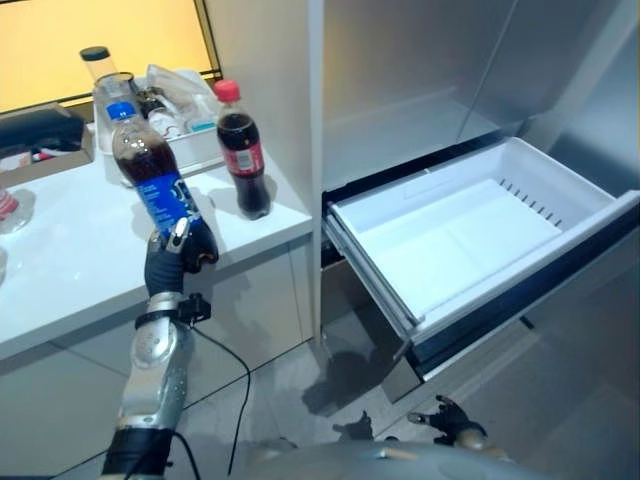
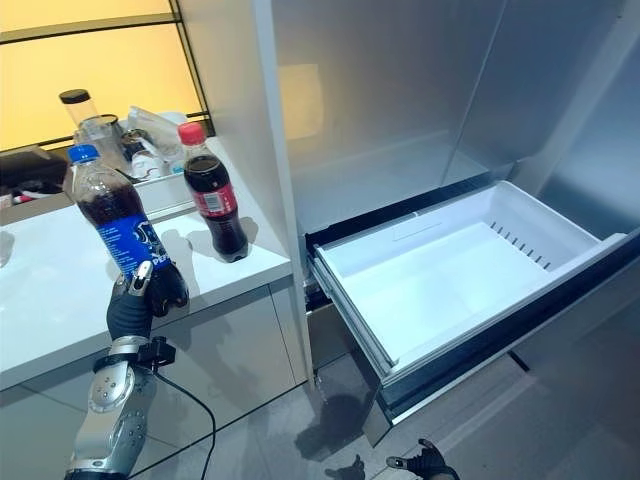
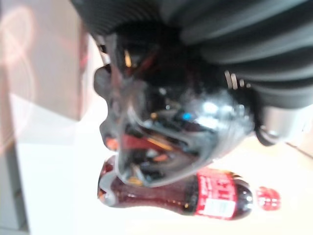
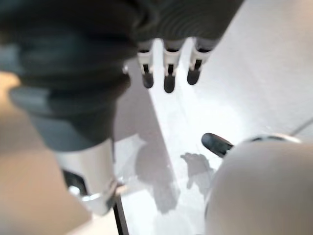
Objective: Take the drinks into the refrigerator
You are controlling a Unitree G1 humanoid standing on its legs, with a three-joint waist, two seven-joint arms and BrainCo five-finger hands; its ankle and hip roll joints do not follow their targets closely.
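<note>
The left robot hand (image 1: 178, 252) grasps a cola bottle with a blue label (image 1: 150, 175) by its lower part and holds it tilted above the white counter (image 1: 70, 260). A second cola bottle with a red cap (image 1: 243, 150) stands on the counter near the refrigerator, whose white drawer (image 1: 470, 235) is pulled out. The right robot hand (image 2: 425, 463) hangs low with relaxed fingers.

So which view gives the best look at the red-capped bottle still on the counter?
The right eye view: the red-capped bottle stands upright on the white counter, seen whole from cap to base. The left eye view shows it almost as well. The left wrist view shows it beyond the held bottle, which partly covers it.
</note>
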